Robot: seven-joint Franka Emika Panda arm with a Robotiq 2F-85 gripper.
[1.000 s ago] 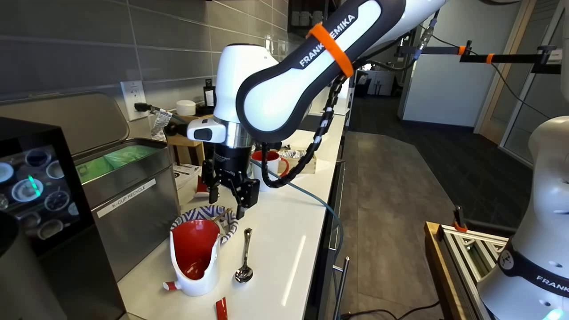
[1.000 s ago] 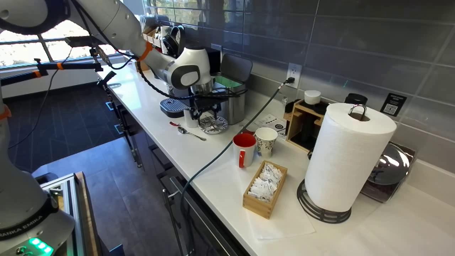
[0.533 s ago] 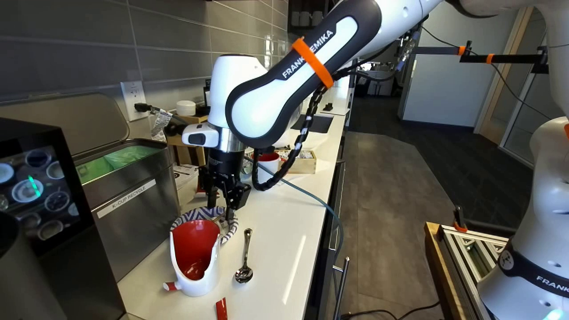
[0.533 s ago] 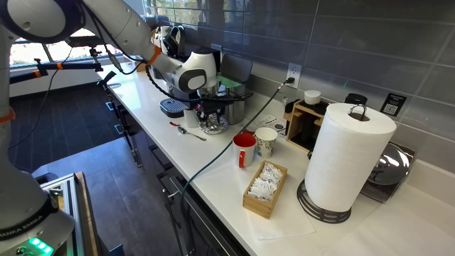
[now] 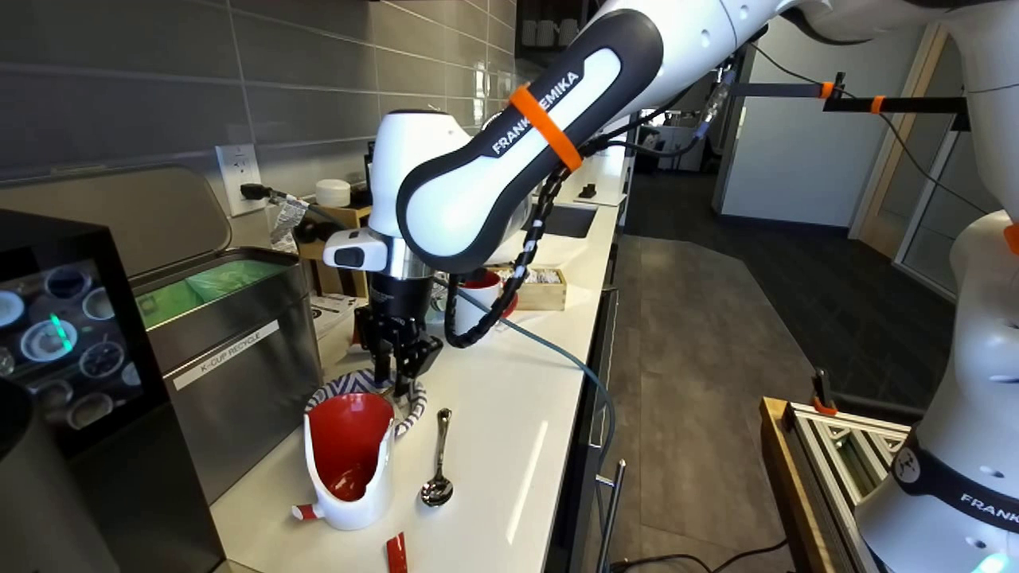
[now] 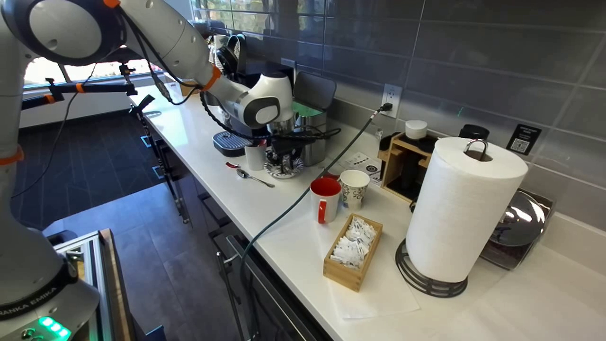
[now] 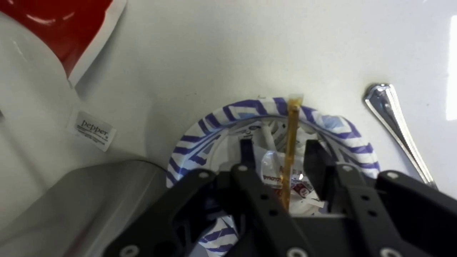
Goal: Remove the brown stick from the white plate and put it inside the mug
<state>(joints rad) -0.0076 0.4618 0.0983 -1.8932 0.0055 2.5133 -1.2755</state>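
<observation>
Lying across the white plate [image 7: 219,121] with the blue-violet patterned rim, the brown stick [image 7: 291,139] has its clear, flat tip over the plate's edge, while its lower end in the wrist view passes out of sight behind the gripper [image 7: 280,153]. The fingers [image 7: 247,153] stand parted, a finger on each side of the stick, with a gap showing along both its flanks; it runs nearer the right-hand finger of that view. Whether the fingertips are level with it I cannot tell. Crumpled packets [image 7: 267,164] lie around and under it in the plate. Near the plate are a pepper packet [image 7: 93,130], a spoon [image 5: 438,481], a broken white mug [image 5: 350,446] lined in red, and the K-CUP RECYCLE bin [image 5: 247,398] with its lid raised. A red shard [image 5: 396,553] lies near the spoon's bowl. In an exterior view the red-handled mug [image 6: 330,206], white outside and red within, stands upright, well apart from the plate and just beside a patterned paper cup [image 6: 353,189]. Near them are a wooden box [image 6: 343,276] of white sachets [image 6: 352,244] and a paper towel roll [image 6: 466,213].
</observation>
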